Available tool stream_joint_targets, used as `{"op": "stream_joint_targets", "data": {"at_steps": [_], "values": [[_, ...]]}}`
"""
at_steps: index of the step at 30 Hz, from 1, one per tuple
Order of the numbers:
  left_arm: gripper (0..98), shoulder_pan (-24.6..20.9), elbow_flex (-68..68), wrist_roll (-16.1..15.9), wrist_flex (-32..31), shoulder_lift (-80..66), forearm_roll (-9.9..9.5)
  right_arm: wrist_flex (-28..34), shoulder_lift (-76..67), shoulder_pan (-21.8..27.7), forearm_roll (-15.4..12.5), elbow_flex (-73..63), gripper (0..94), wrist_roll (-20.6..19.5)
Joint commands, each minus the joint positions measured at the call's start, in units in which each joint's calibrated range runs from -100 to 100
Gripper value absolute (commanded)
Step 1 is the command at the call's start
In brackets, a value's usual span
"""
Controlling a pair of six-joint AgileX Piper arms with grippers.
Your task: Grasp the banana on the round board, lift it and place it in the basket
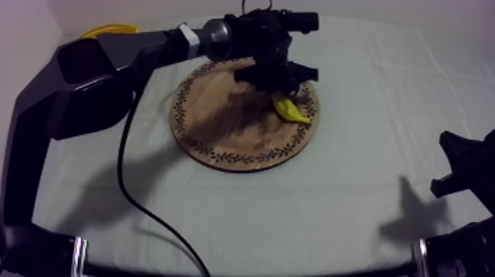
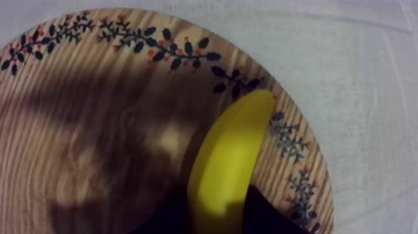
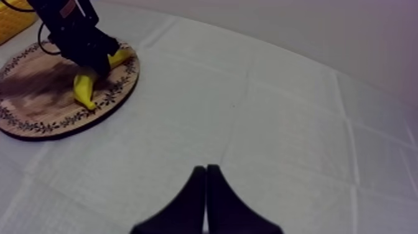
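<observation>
Our left gripper point(image 1: 283, 90) has its fingers closed round the banana point(image 2: 229, 163), at the wooden board point(image 1: 221, 136) and its patterned rim. Our right gripper point(image 3: 206, 187) hangs pinched together, empty, above the cloth point(image 3: 298, 124).

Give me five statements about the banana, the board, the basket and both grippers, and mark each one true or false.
1. The banana is near the patterned rim of the wooden board. True.
2. The left gripper has its jaws closed round the banana. True.
3. The right gripper has its jaws wide open. False: they lie together as a narrow wedge over the bare cloth.
4. The banana is inside the yellow basket. False: it is at the board, between the left gripper's jaws.
5. The yellow basket stands beside the right gripper. False: it stands at the far left of the table.
</observation>
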Motion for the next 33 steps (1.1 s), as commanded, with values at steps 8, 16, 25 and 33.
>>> {"op": "stream_joint_targets", "data": {"at_steps": [8,16,25,33], "values": [[20.7,-1.22,2.69,-2.24,0.44,-5.7,-0.03,0.0,0.0,0.0,0.02,-0.03,0.3,0.0],[21.7,-3.91,16.76,-7.49,-1.2,-25.93,0.47,0.0,0.0,0.0,0.02,-0.03,0.3,0.0],[19.0,-8.74,35.91,-14.23,-0.55,-53.99,0.15,0.0,0.0,0.0,0.02,-0.03,0.3,-0.04],[16.2,-12.56,52.36,-17.36,0.9,-74.27,-3.4,0.0,0.0,0.0,0.02,-0.03,0.3,0.0]]}}
